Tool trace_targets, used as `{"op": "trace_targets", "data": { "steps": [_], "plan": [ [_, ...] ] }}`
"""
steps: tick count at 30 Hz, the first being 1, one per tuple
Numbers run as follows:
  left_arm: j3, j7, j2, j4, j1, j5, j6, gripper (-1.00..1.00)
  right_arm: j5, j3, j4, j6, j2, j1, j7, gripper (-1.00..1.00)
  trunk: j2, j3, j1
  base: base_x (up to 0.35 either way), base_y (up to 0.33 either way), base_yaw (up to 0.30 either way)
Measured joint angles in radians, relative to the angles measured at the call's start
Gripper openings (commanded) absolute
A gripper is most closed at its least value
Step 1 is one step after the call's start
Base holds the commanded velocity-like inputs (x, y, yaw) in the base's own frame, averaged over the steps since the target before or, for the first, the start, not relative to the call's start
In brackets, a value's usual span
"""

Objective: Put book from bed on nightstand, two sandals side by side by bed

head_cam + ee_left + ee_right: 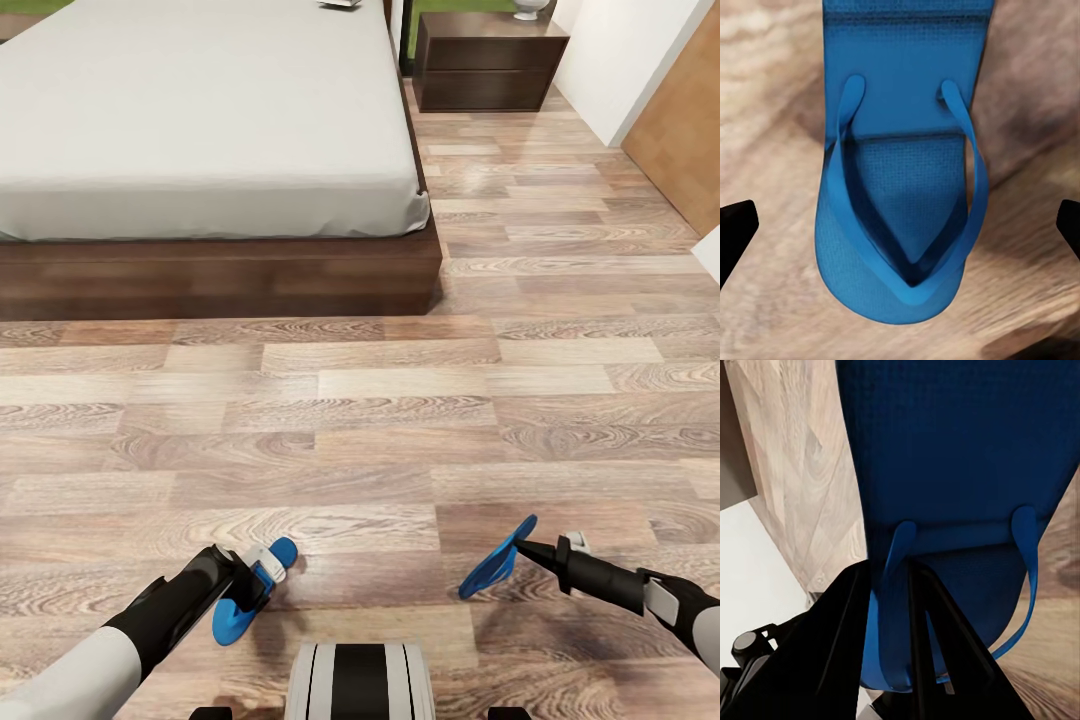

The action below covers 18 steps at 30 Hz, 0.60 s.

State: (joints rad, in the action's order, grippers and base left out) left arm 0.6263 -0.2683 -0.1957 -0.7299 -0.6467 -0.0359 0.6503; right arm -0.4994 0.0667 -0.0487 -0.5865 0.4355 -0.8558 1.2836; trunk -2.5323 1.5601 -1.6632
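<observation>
- Right gripper (528,545) jaws clamped on a strap of one blue sandal (497,558), sandal lifted and tilted above the wood floor (400,400).
- Left gripper (255,580) jaws spread wide, either side of the other sandal (904,187); contact can't be told.
- Bed (200,130) ahead, well apart from both sandals.
- Nightstand (487,62) beside the bed's far right corner.
- Small flat item, maybe the book (341,3), at the mattress's far edge.

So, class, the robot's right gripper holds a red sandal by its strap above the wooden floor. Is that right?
Not quite: the sandal is bright blue, not red. The right wrist view shows this, with the right gripper shut on its strap. The head view shows it above the wooden floor.
</observation>
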Motion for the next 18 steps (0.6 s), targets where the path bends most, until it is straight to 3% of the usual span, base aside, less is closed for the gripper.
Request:
{"op": "trace_targets", "data": {
  "steps": [5,18],
  "plan": [
    [0.000,0.001,0.001,0.000,0.000,0.000,0.000,1.00,0.000,0.000,0.000,0.000,0.002,0.001,0.000,-1.00,0.000,0.000,0.000,0.000,0.000,0.000],
    [0.000,0.001,-0.001,0.000,0.000,0.000,0.000,1.00,0.000,0.000,0.000,0.000,0.002,0.001,0.000,-1.00,-0.003,0.043,-0.005,0.000,0.000,0.000]
  ]
}}
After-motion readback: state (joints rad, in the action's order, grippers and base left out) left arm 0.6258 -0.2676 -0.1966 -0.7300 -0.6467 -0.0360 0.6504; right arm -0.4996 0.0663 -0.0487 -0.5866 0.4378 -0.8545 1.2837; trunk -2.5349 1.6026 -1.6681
